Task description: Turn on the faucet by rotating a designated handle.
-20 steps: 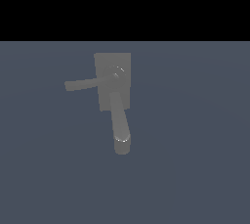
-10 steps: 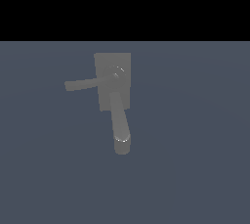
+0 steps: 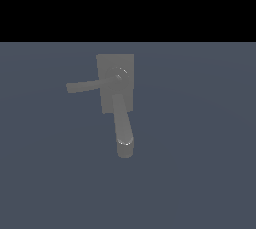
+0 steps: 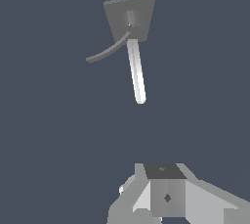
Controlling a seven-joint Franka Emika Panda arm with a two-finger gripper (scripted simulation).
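Observation:
In the exterior view the grey faucet (image 3: 116, 84) stands on the floor, with a flat rectangular base block and a round hub (image 3: 120, 73). The thin handle (image 3: 84, 86) sticks out from the hub toward the exterior view's left. The thick round-ended spout (image 3: 122, 128) points toward the camera. The wrist view shows the faucet (image 4: 130, 16) from a distance, with the slim dark handle (image 4: 107, 52) and the brighter round-ended spout (image 4: 136, 71). Only part of my gripper (image 4: 163, 179) shows at the wrist view's edge, well apart from the faucet. Its fingers cannot be made out. The arm is out of the exterior view.
A plain dark blue-grey floor (image 3: 200, 173) surrounds the faucet on all sides. A black band fills the upper part of the exterior view.

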